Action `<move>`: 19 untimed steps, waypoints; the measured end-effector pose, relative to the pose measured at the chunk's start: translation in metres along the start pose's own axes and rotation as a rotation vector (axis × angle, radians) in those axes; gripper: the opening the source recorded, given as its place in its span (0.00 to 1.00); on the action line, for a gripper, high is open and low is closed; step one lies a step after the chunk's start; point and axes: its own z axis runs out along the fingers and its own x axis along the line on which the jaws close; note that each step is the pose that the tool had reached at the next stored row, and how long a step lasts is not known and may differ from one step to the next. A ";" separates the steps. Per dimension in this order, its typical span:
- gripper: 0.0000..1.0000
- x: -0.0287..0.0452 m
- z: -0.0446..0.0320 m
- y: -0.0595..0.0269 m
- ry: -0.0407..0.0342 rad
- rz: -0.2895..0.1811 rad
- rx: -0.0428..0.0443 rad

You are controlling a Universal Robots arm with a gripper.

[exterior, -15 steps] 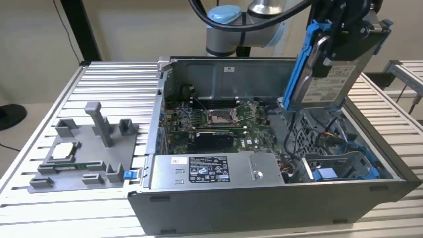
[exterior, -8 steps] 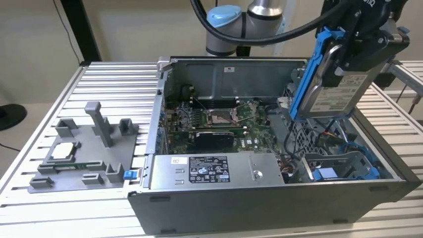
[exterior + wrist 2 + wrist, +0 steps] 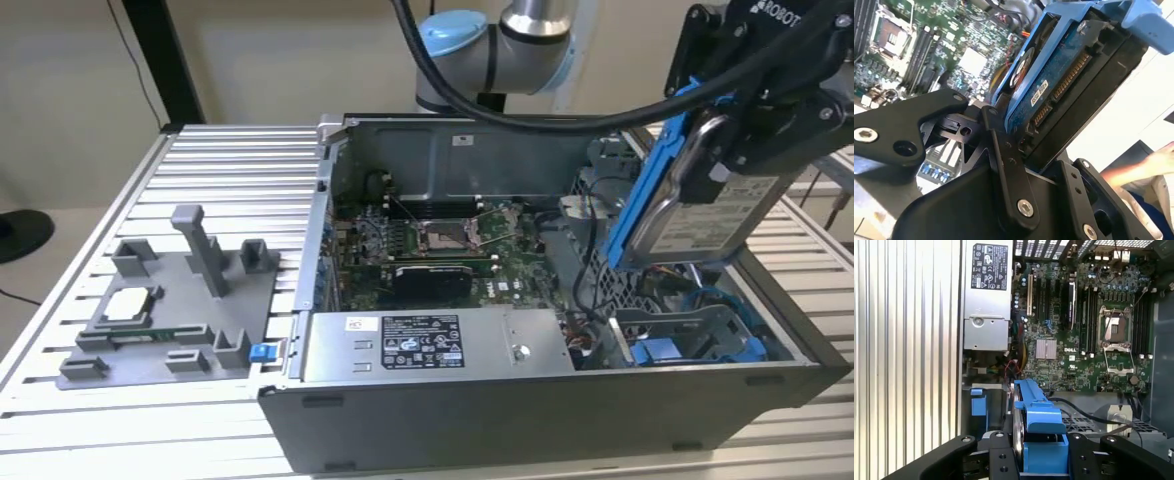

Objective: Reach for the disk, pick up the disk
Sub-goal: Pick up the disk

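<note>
The disk [image 3: 714, 215] is a silver-grey hard drive with a white label and blue rails [image 3: 643, 185] along its edges. It hangs on edge in the air above the exterior view's right end of the open computer case [image 3: 534, 420]. My gripper [image 3: 747, 120] is shut on the disk from above. In the first wrist view the disk's blue rail [image 3: 1038, 425] stands between my black fingers [image 3: 996, 457]. The second wrist view shows the disk's connector end [image 3: 1064, 85] clamped against a finger [image 3: 1006, 170].
Under the disk lie the motherboard [image 3: 441, 240], the power supply [image 3: 427, 345] and a blue bracket [image 3: 687, 345] in the drive bay. A grey fixture [image 3: 174, 310] with a small square chip stands on the slatted table at the exterior view's left. A person's hand [image 3: 1154, 165] is nearby.
</note>
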 end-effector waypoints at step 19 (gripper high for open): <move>0.00 0.0320 -0.0017 -0.0079 0.0001 0.000 -0.0004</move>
